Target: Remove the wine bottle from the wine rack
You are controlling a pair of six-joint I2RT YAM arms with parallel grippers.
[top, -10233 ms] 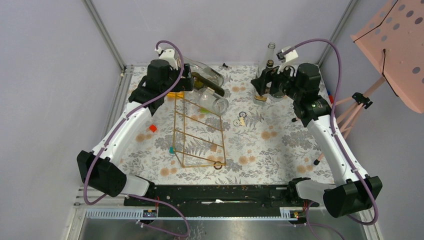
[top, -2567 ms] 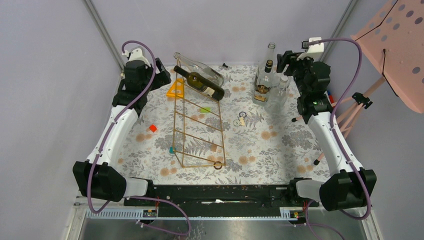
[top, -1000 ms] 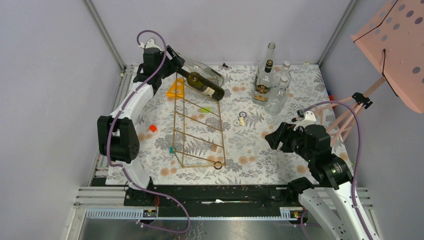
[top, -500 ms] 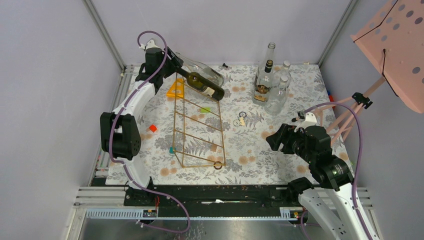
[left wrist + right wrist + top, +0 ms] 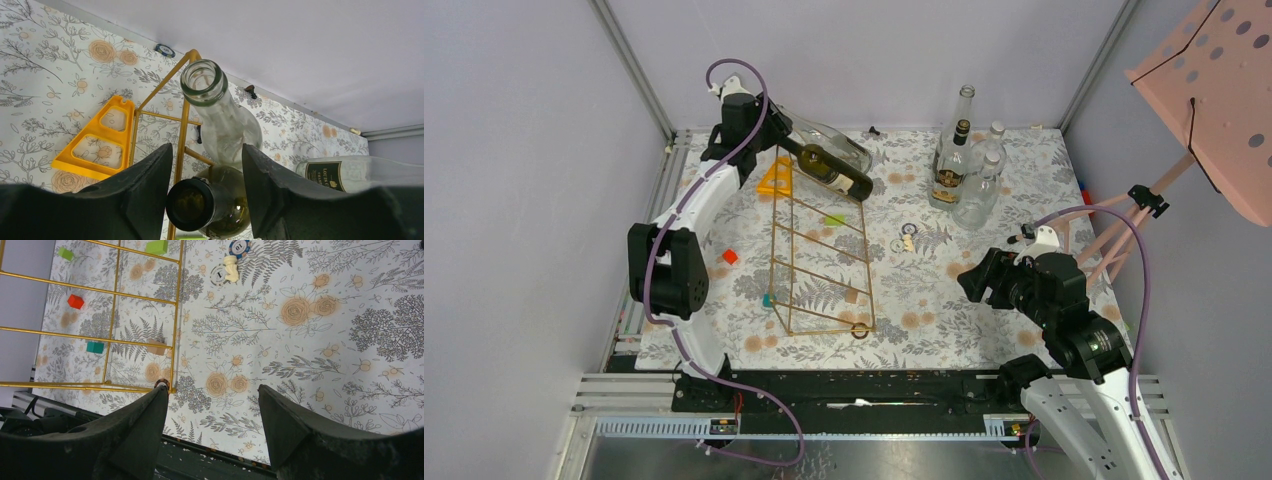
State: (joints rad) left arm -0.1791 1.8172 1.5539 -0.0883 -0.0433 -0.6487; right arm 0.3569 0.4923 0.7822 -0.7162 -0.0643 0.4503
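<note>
At the far left corner of the desk [image 5: 924,290], the spread left hand [image 5: 206,165] straddles the mouth of the wine bottle [image 5: 192,204] on the gold wine rack [image 5: 819,250]; the right hand [image 5: 212,388] hangs spread, empty.

- A table under a white cloth printed with grey ferns and orange roses [image 5: 984,290].
- A tall gold wire rack [image 5: 822,258] stands left of centre.
- A flat yellow plastic triangle [image 5: 776,178] lies by the rack's far left corner.
- A small red block [image 5: 729,256] lies left of the rack, and a teal block [image 5: 767,299] lies at its left rail.
- A green block [image 5: 834,219] and a tan cube [image 5: 851,296] lie under the rungs (seen through the wire).
- Two poker chips [image 5: 239,247] and a small white piece [image 5: 231,267] lie right of the rack.
- A cluster of upright glass bottles [image 5: 964,170] stands at the far right.
</note>
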